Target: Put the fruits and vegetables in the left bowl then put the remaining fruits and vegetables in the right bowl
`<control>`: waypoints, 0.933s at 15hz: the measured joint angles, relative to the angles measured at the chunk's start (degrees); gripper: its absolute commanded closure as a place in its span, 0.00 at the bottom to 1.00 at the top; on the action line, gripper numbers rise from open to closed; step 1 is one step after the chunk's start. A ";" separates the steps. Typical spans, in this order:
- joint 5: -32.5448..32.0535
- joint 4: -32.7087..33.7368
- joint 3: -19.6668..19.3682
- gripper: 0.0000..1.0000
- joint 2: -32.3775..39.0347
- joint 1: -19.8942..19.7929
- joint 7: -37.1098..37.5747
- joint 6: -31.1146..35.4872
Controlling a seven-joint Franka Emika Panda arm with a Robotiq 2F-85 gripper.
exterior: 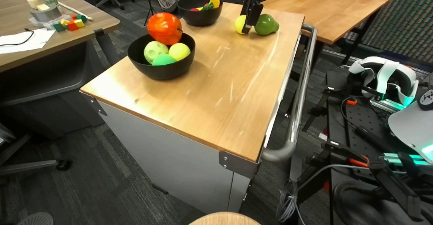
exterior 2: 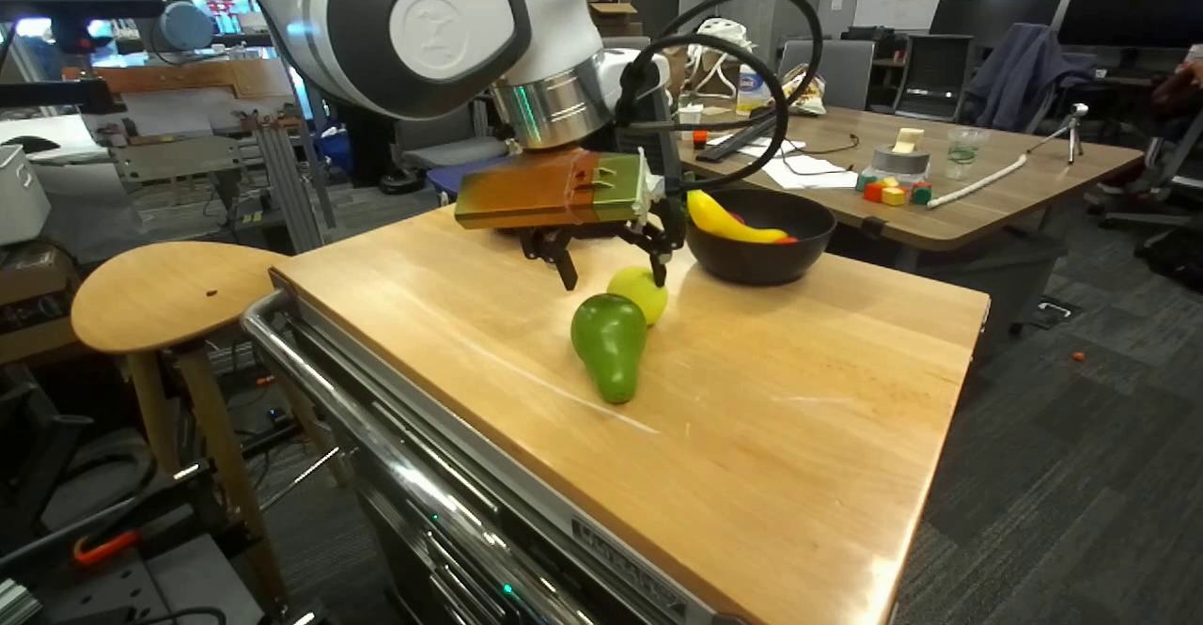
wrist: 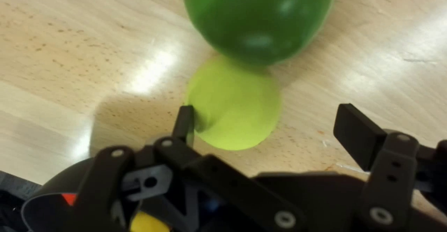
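A: What is the state of the pincer (exterior 2: 614,275)?

B: Released: its jaws stand wide apart, directed down toward the tabletop (exterior 2: 789,446).

A: Which object lies closest to it?

B: The yellow ball (wrist: 235,103), on the tabletop, seen between the fingers (wrist: 183,122) in the wrist view and much nearer to one of them. That finger appears at the edge of the ball; contact cannot be determined. The opposite finger (wrist: 359,137) stands apart.

A: And the green pear (exterior 2: 609,338)?

B: It lies on its side just past the ball as seen from the pincer, its narrow end pointing away. Whether pear and ball touch cannot be told.

A: Where does the right bowl (exterior 2: 757,263) stand relative to the pincer?

B: Near it, off to one side. A banana (exterior 2: 724,218) rises above the rim in both exterior views; a red piece (exterior: 194,9) and a green piece (exterior: 207,7) show beside it in an exterior view.

A: And the left bowl (exterior: 162,72)?

B: Farther from the pincer than the right bowl, on the same tabletop. It contains a large tomato (exterior: 164,28), set highest and projecting above the rim, with a pale green ball (exterior: 155,51), a bright green ball (exterior: 164,60) and a second yellow ball (exterior: 179,51) lower down, as shown in an exterior view.
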 measured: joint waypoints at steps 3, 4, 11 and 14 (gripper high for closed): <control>-7.92 0.52 -1.47 0.30 1.17 -0.13 4.92 0.01; -9.95 0.67 -1.84 0.37 1.51 -0.14 6.26 0.01; -13.55 1.09 -1.21 0.73 2.07 -0.11 8.62 1.42; -2.37 0.49 2.72 0.73 -0.64 -0.12 0.65 4.69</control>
